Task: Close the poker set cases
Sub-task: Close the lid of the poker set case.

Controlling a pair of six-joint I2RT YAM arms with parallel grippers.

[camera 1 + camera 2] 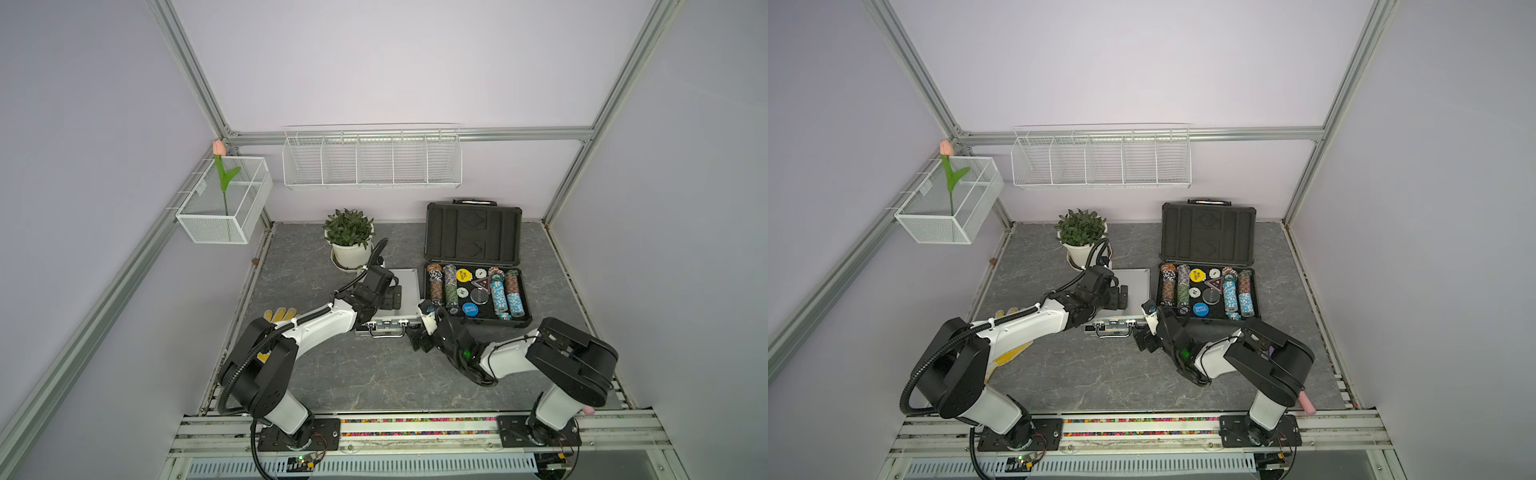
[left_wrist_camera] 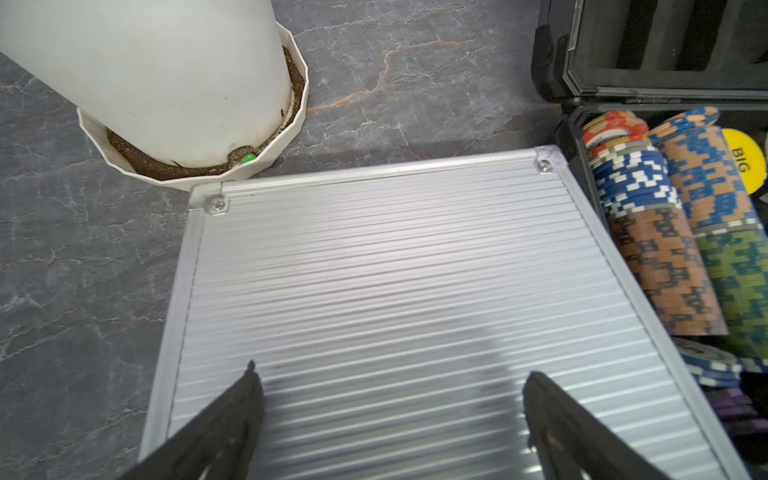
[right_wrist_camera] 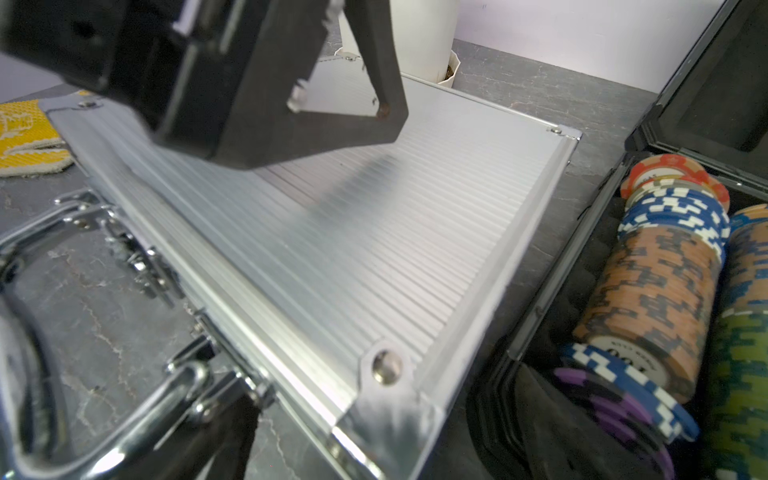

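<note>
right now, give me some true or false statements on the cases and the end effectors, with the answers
1. The silver case has its lid down. True.
2. The dark case is shut. False: its lid stands up and the chips show.
3. The left end effector is open above the silver case. True.
4. The right end effector is shut on a chip. False: it is open, at the silver case's front corner, and holds nothing.
5. The pot stands by a far corner of the silver case. True.
</note>
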